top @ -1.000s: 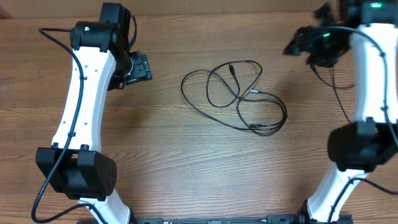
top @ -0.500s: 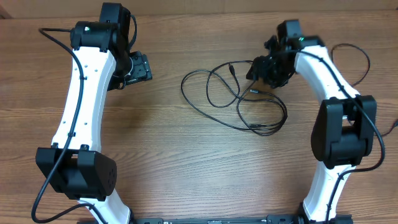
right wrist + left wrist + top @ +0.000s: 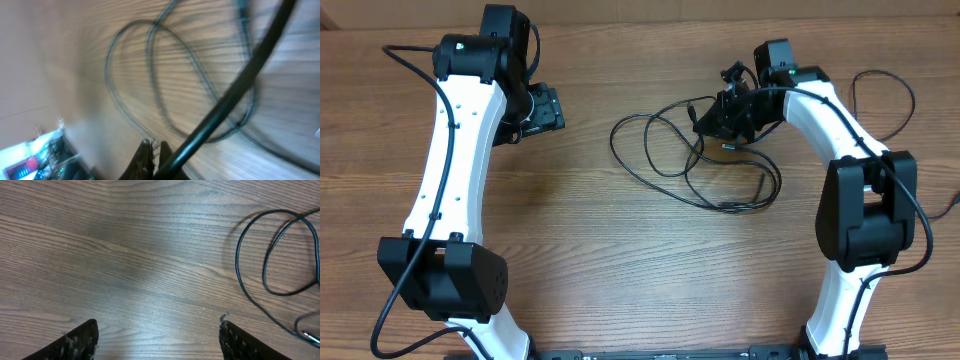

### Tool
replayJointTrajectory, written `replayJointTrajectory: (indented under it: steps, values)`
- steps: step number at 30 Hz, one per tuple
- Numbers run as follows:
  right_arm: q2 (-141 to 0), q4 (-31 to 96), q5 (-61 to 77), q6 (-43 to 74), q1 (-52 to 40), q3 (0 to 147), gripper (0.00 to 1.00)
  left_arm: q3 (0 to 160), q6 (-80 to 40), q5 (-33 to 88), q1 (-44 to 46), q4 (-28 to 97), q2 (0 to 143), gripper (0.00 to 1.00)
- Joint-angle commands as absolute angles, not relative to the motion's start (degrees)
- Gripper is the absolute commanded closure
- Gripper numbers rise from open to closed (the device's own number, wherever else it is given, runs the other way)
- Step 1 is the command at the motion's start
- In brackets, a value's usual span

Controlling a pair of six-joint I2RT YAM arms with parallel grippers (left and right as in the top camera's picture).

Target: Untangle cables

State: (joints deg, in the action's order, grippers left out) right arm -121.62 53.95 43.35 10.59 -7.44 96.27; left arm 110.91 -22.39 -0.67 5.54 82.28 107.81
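Right pincer (image 3: 720,120) has moved left since half a second ago and now sits on the upper right part of the cables (image 3: 692,152). The bundle's top-right loop has been dragged left with it. Left pincer (image 3: 548,108) hasn't moved.

Overhead: the cables lie mid-desk (image 3: 620,260) as a loose tangle of thin black loops. The widest loop bulges left, and a flatter one runs along the lower right. Your right pincer is over the strands, but from above you can't see how its jaws stand. Your left pincer is well apart from the tangle, off to its left, touching no cord.

Left wrist: left pincer (image 3: 157,342) is released, with both fingertips (image 3: 75,340) spread wide at the bottom corners and only bare desk (image 3: 125,255) between them. The cables (image 3: 239,250) curve through the right side of the view in two nested loops. A silver-tipped plug end (image 3: 309,337) lies at the lower right edge, just beside the right fingertip.

Right wrist: heavy motion blur. Thin loops of the cables (image 3: 192,60) show against the wood grain. A thick dark cord (image 3: 235,95) crosses diagonally close to the lens, and you can't tell which cord it is. Dark fingertips (image 3: 147,155) show at bottom centre. This pincer is clenched, grasping a strand.
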Motion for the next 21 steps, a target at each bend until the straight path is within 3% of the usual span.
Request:
replayJointTrajectory:
  steps: [1,9,21]
  values:
    - [-118.6,57.5,50.4,5.4,-7.6,105.7,0.96,110.8,-23.2,-0.4,5.7,82.2,108.0,0.23]
    - [-114.3,65.1,49.4,5.5,-7.6,129.0,0.96,110.8,-23.2,-0.4,5.7,81.8,108.0,0.23]
    - [-108.4,57.0,46.7,5.9,-7.0,146.0,0.96,110.8,-23.2,-0.4,5.7,81.6,108.0,0.23]
